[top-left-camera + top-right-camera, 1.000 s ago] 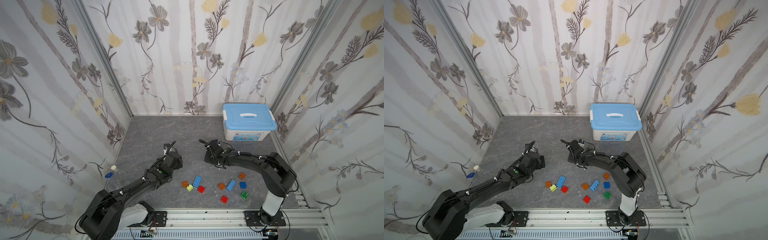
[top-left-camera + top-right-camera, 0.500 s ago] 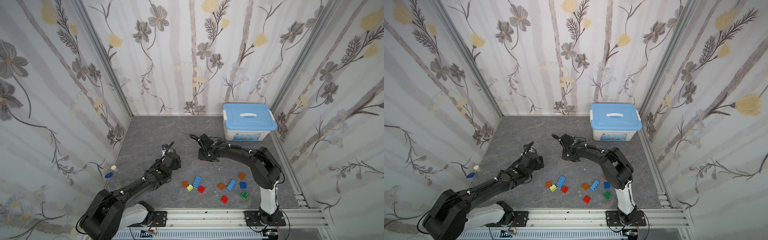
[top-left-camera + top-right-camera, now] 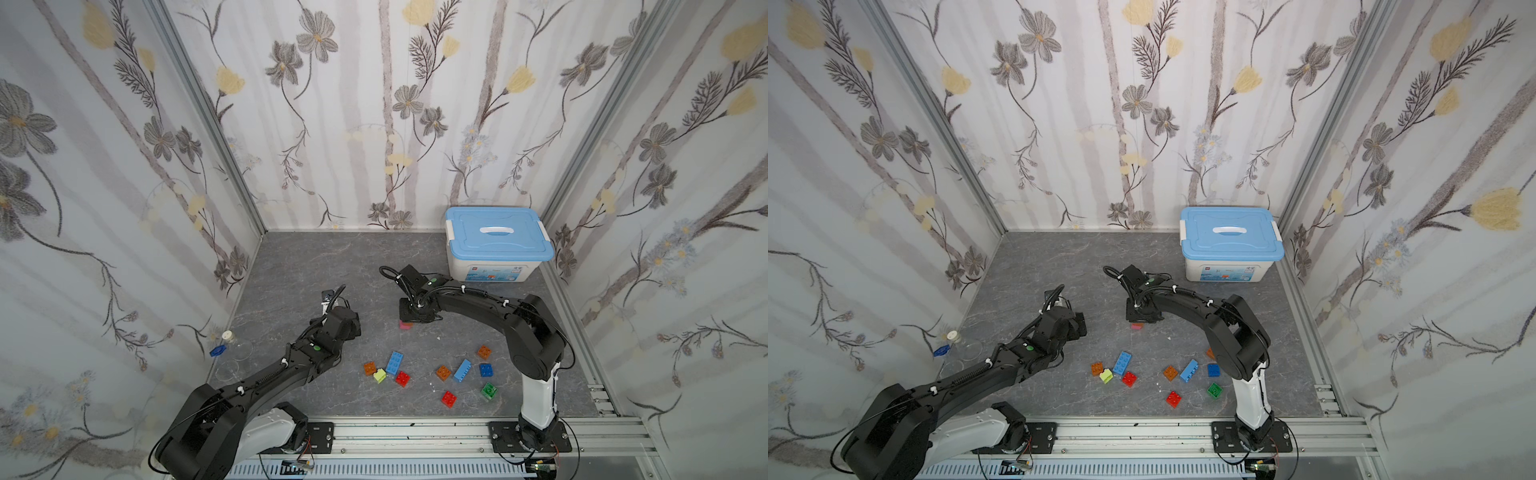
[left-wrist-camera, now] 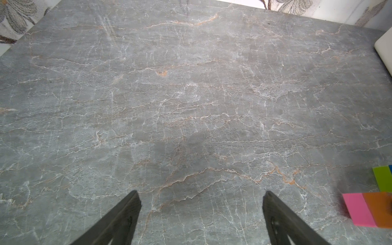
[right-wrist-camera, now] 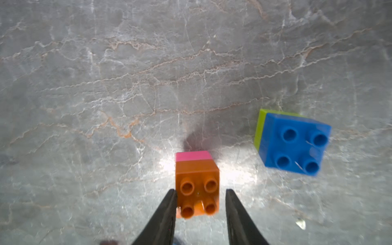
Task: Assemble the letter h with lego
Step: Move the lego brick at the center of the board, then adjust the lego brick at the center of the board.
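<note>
Clearly glossy — orange four-stud brick (image 5: 197,191) stacked on pink brick (image 5: 193,156).

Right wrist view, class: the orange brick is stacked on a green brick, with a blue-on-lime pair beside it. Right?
No: in the right wrist view the orange brick is stacked on a pink brick, not green. The blue brick on the lime brick beside it is correct.

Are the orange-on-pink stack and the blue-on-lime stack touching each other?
Apart. The right wrist view shows a plain strip of bare grey table between the orange-on-pink stack and the blue-on-lime stack.
</note>
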Controlling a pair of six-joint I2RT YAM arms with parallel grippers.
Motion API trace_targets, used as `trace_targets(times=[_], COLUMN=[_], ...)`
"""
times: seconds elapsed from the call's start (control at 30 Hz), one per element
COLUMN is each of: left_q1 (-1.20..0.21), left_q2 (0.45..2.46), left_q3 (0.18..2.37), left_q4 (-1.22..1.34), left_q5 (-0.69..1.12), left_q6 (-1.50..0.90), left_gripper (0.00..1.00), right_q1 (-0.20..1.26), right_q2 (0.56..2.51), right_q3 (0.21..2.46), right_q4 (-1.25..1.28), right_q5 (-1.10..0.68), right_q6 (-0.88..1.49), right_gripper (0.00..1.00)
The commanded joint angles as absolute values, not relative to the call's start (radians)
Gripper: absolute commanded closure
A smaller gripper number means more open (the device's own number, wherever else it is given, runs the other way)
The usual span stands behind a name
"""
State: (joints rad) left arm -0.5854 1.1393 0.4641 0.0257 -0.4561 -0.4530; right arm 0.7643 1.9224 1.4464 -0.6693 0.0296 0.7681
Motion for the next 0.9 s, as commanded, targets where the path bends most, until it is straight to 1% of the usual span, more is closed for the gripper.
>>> trace_targets(times=[0.0,0.23,0.33,0.47,0.6,0.67,0.73,0.77,0.8,0.83,0.87], left_q1=[-0.583,-0.583,-0.585,-0.585,-0.584,-0.582,-0.580,-0.578,-0.575,-0.568,-0.560], left_q2=[1.130,1.103,1.089,1.091,1.126,1.131,1.117,1.103,1.091,1.074,1.059], left_q3=[0.457,0.438,0.423,0.413,0.427,0.443,0.445,0.437,0.428,0.415,0.407], left_q4=[0.078,0.112,0.125,0.179,0.173,0.135,0.100,0.093,0.093,0.096,0.103], left_q5=[-0.482,-0.499,-0.520,-0.466,-0.459,-0.487,-0.525,-0.541,-0.546,-0.550,-0.541], left_q6=[-0.448,-0.422,-0.417,-0.393,-0.404,-0.417,-0.426,-0.432,-0.438,-0.447,-0.449], left_gripper=[0.08,0.08,0.08,0.08,0.07,0.08,0.08,0.07,0.07,0.06,0.06], right_q1=[0.765,0.787,0.799,0.819,0.824,0.824,0.821,0.821,0.826,0.837,0.847], right_q2=[1.848,1.651,1.605,1.613,1.691,1.758,1.815,1.844,1.862,1.879,1.894], right_q3=[1.399,1.199,1.146,1.146,1.205,1.280,1.358,1.398,1.424,1.447,1.471], right_q4=[-0.689,-0.705,-0.715,-0.670,-0.579,-0.614,-0.676,-0.706,-0.710,-0.706,-0.704], right_q5=[0.011,0.049,0.055,0.045,0.003,0.038,0.067,0.069,0.065,0.064,0.061], right_q6=[0.759,0.762,0.738,0.697,0.673,0.690,0.754,0.786,0.810,0.824,0.823], right_gripper=[0.57,0.57,0.56,0.56,0.53,0.52,0.51,0.47,0.12,0.01,0.01])
